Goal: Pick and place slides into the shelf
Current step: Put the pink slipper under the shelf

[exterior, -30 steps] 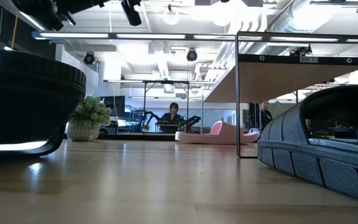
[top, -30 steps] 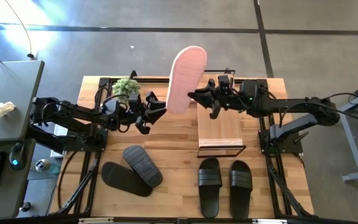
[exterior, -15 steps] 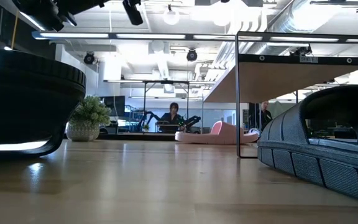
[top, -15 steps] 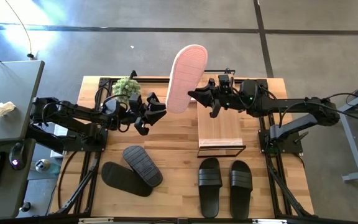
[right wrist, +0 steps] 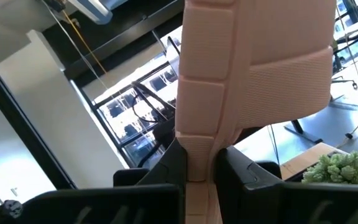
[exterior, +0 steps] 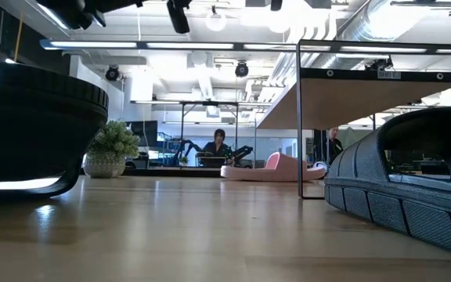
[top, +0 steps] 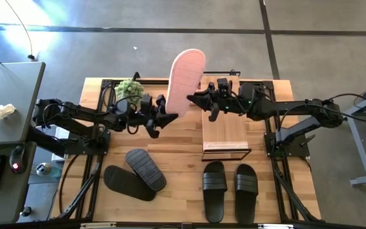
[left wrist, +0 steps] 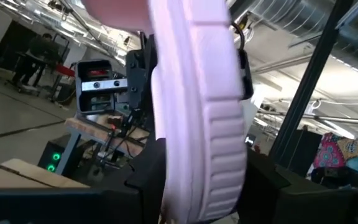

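you had one pink slide point(top: 186, 83) aloft at the surface's point(top: 183, 146) twelve o'clock, pinched edge-on in the right gripper point(top: 200, 102), left gripper point(top: 165, 118) touching its heel, grip unclear. the shelf point(top: 224, 133) stood bare; four black slides point(top: 229, 189) waited at six o'clock.

Bright, even daylight fills the high view; a glare patch whitens the floor point(top: 56, 48) at the upper left, and the arms cast only soft, short shadows on the table point(top: 183, 159). In the low view, ceiling strip lights point(exterior: 210, 45) blow out across the top, and the tabletop mirrors them as a pale sheen. The black slides point(exterior: 30, 125) at both edges sit too close and are out of focus. Both wrist views show the pink slide point(left wrist: 197, 112) blurred by nearness, against backlit, hazy windows in the right one only.
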Robot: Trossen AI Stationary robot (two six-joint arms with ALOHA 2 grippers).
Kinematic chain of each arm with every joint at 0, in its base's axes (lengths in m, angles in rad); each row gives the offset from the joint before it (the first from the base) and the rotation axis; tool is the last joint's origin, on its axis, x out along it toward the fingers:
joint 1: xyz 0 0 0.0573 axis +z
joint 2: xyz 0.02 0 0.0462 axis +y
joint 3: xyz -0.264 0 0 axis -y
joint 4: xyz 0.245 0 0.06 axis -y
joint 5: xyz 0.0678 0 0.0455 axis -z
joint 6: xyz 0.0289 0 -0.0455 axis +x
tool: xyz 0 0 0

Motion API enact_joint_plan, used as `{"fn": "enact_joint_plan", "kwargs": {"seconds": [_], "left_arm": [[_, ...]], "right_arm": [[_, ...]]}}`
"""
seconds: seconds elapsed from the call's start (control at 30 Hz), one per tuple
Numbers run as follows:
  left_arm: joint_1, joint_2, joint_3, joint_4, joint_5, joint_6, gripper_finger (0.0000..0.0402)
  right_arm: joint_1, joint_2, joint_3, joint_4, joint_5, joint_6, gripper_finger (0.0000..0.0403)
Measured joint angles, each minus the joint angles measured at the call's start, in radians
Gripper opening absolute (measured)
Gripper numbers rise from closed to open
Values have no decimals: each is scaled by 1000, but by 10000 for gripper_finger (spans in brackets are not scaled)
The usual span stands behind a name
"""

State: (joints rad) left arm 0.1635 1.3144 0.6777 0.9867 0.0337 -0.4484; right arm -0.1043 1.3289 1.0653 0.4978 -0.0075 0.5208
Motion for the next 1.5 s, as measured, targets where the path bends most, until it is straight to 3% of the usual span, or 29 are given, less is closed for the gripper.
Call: {"fn": "enact_joint_plan", "kwargs": {"seconds": [0.2,0.43,0.7,0.93,1.13,1.27,1.37,1.5], "left_arm": [[0,0,0,9,-77,0,136],[-1,0,0,37,-94,23,50],[-2,0,0,47,-97,77,49],[0,-8,76,-16,-92,203,49],[-1,-3,238,-333,-75,382,49],[-3,-5,401,-717,-88,541,49],[-22,6,515,-978,-162,656,49],[-58,6,634,-1226,-370,780,49]], "right_arm": [[0,-1,0,-3,3,-4,20],[0,-2,0,-9,6,-4,21],[-1,-21,0,-40,-56,-24,69],[0,-146,1,-260,-80,-32,115],[0,-302,0,-498,-57,-32,126],[0,-422,0,-648,-40,-14,126],[1,-516,0,-750,-1,67,127],[0,-629,0,-855,35,213,127]]}}
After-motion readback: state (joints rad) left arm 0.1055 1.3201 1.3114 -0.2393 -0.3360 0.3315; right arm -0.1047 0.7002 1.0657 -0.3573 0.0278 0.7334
